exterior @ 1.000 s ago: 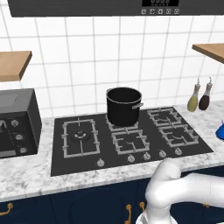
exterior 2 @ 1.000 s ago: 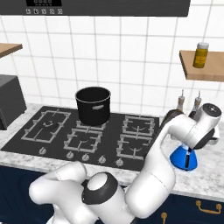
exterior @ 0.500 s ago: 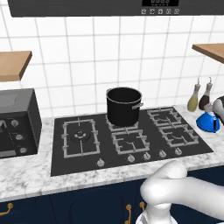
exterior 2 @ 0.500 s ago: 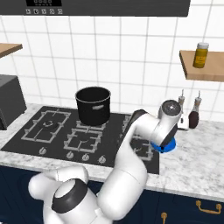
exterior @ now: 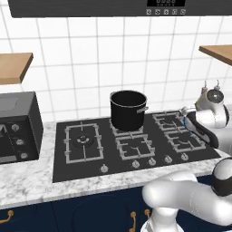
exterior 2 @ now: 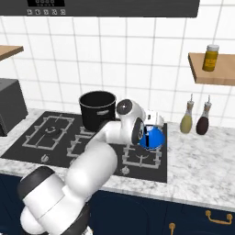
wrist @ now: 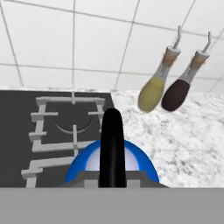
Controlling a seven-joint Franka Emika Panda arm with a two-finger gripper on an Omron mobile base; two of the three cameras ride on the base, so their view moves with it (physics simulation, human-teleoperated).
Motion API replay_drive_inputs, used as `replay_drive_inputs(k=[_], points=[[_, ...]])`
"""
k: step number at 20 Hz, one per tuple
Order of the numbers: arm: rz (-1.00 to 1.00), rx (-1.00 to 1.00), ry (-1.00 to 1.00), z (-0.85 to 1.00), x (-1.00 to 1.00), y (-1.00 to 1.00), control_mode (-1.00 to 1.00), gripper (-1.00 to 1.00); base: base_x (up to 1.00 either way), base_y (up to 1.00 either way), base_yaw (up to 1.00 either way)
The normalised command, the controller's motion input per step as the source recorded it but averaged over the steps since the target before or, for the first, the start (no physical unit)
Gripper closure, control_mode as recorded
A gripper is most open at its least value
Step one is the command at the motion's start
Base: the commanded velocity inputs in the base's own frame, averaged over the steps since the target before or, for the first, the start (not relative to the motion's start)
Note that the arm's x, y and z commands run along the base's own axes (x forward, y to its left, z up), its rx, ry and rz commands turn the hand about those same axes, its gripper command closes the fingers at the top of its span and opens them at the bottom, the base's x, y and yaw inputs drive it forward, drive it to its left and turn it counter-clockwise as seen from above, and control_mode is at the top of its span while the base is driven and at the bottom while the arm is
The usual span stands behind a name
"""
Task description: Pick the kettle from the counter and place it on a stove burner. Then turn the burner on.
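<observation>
1 risk I see — my gripper [exterior 2: 153,131] is clamped on the kettle [exterior 2: 152,137] by its thin handle; it may swing and clip the pot [exterior 2: 97,110].

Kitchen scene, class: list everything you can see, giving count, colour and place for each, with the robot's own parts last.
kettle: one, bright blue, black handle, held over the hob's right end
stockpot: one, black, back middle of the hob
hob: one, black with grey grates, set in the counter
counter: one, white-grey speckled
bottles: two, olive and dark brown, by the wall right of the hob
jar: one, yellow, right shelf
microwave: one, dark grey, left counter
gripper: one, at the kettle's handle
</observation>
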Motion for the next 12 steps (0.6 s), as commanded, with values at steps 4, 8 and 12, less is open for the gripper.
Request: replay_drive_inputs(k=[4,8,12], points=[[0.0,-0.13,0.06,0.78,0.0,1.0,-1.0,1.0,0.0,0.0,0.0],[0.0,-0.07,0.0,0.8,-0.19,1.0,-1.0,1.0,0.0,0.0,0.0],[0.0,-0.01,0.0,0.85,-0.3,1.0,-1.0,1.0,0.0,0.0,0.0]])
